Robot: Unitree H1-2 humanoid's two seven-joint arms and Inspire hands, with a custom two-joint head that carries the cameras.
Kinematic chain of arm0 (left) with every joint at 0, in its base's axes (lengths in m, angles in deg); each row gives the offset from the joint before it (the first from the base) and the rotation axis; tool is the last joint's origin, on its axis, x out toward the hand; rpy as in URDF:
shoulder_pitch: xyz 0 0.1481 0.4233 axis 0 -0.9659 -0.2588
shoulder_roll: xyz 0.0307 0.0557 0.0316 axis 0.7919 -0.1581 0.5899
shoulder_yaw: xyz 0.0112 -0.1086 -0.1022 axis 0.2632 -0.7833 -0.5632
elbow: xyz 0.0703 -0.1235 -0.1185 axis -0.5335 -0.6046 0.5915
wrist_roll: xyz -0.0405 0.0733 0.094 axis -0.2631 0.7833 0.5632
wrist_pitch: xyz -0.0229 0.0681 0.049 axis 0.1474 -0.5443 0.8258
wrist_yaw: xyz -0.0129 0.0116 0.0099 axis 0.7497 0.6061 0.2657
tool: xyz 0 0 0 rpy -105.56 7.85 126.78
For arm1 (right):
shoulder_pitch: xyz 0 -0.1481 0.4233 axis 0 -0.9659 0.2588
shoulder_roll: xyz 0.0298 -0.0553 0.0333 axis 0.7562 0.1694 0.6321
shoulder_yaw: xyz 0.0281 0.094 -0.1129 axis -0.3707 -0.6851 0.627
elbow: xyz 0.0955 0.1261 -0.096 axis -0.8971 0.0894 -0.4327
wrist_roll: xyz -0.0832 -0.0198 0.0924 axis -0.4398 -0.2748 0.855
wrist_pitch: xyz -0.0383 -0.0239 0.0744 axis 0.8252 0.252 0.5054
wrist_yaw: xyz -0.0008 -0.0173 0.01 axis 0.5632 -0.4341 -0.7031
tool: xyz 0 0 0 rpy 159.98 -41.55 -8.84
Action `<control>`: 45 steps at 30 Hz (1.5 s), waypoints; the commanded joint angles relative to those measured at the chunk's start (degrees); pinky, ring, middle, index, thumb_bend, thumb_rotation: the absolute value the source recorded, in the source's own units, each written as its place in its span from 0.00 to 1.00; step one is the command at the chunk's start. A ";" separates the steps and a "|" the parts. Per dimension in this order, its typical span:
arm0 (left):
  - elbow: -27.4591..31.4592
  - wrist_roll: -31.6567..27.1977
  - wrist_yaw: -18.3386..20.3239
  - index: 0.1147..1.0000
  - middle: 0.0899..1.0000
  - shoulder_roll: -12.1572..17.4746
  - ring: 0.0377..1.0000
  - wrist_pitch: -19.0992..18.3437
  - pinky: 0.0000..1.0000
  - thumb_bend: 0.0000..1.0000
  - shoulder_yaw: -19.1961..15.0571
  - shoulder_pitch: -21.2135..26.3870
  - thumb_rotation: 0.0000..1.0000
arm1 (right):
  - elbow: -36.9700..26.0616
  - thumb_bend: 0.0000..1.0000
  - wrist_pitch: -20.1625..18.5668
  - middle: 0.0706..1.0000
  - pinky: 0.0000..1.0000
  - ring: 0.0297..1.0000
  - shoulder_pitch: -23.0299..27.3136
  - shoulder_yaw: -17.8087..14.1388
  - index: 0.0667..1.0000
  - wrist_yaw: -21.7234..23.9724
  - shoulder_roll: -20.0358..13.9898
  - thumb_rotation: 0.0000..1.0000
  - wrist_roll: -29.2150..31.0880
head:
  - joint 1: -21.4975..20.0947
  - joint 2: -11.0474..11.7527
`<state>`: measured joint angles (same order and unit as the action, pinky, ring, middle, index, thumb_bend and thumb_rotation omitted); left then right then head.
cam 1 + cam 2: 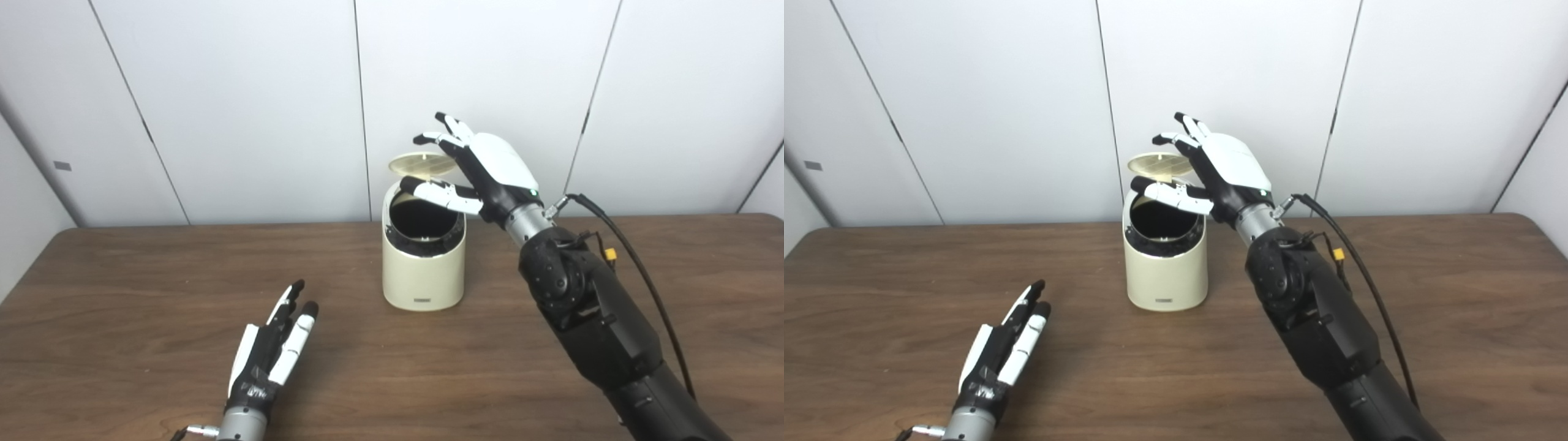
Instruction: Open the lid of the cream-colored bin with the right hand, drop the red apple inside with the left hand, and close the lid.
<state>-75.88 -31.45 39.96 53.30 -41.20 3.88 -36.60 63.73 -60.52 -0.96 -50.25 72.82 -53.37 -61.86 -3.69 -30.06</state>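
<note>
Cream-colored bin (pixel 422 269) at mid-table, lid (pixel 422 164) raised above its dark mouth. Right hand (pixel 484 168) beside the lid, fingers spread, thumb over the rim. Left hand (pixel 269 352) near the bin's front-left, fingers straight and together, empty. No apple visible; closing apparently remaining.

Black arms, white-and-black hands.
The right hand (pixel 490 168) has a white shell, silver wrist and black cable (pixel 643 275); the left hand (pixel 269 355) has black fingertips.
</note>
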 commanded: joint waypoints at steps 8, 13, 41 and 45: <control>-0.17 0.14 -2.15 0.96 1.00 -0.92 1.00 4.67 1.00 0.57 -0.75 1.43 0.87 | -5.73 0.60 -1.18 0.99 0.99 1.00 -1.13 -0.84 0.77 3.04 -2.02 1.00 -3.58 | 0.00 0.40; -0.95 0.22 -3.12 0.94 1.00 -1.43 1.00 6.76 0.99 0.55 -1.18 1.46 0.85 | -7.58 0.61 -1.34 0.98 0.98 1.00 -2.61 -1.08 0.77 4.11 -2.55 0.98 -4.19 | 0.00 0.55; 2.34 -0.67 -2.68 0.92 1.00 -2.36 1.00 3.22 1.00 0.56 -1.49 2.32 0.83 | -11.73 0.59 5.18 0.96 1.00 1.00 -8.17 4.41 0.78 8.21 -5.77 0.96 -17.23 | 0.36 -2.76; 2.89 0.22 -2.75 0.92 0.99 -2.19 1.00 2.58 1.00 0.58 -1.08 2.29 0.83 | -11.60 0.60 6.11 0.96 1.00 1.00 -8.27 4.67 0.78 8.27 -5.25 0.95 -18.41 | 0.60 -3.06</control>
<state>-75.36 -31.85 37.46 51.14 -39.37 2.73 -36.07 53.49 -55.69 -10.74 -45.82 80.70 -58.84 -79.77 -3.08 -33.05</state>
